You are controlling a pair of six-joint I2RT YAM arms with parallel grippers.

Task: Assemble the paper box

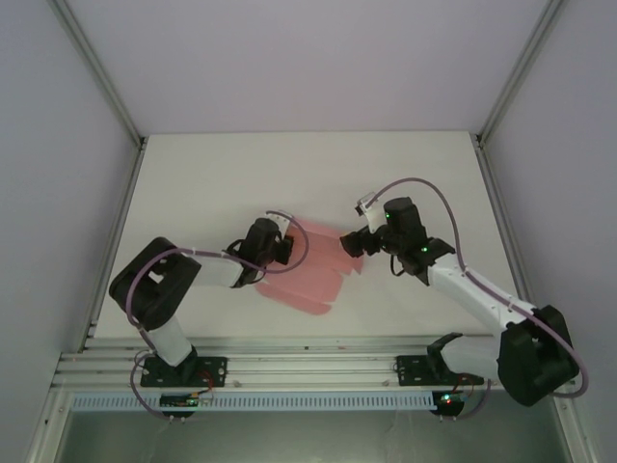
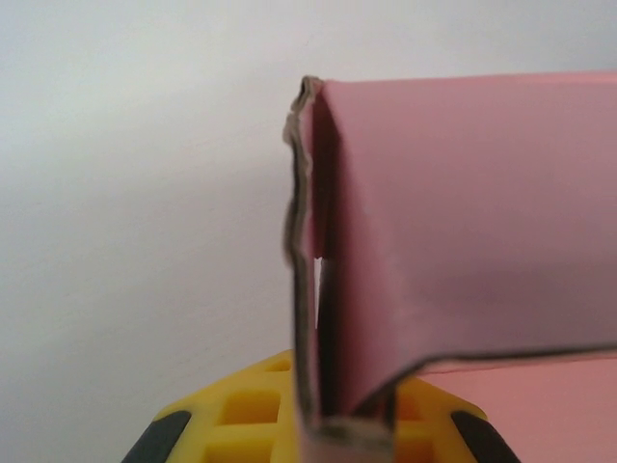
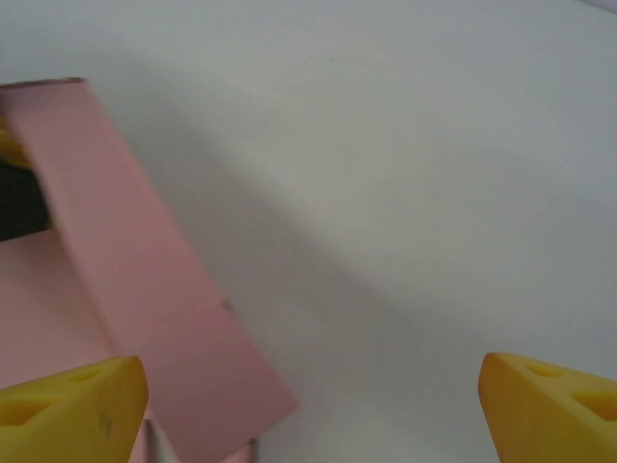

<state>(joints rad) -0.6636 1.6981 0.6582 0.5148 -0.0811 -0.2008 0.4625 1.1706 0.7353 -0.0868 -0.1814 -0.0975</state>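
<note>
**Part-folded paper box (image 1: 318, 265) lay mid-table (image 1: 212, 183) between two arms**
The left arm (image 1: 193, 270) bent inward, the left jaws clenched on a raised flap at the box's left edge. The right arm (image 1: 472, 289) angled in higher, the right jaws released and spread wide just beside the right-hand flap.

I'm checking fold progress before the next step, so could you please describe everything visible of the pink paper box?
The paper box is plain pink thin card, unmarked and only partly folded. Most of it lies flat on the white table. One panel stands creased upright, and the left gripper is shut on that fold's wavy edge. At the opposite end a long flap leans tilted beside the open right gripper; whether they touch is unclear.
</note>
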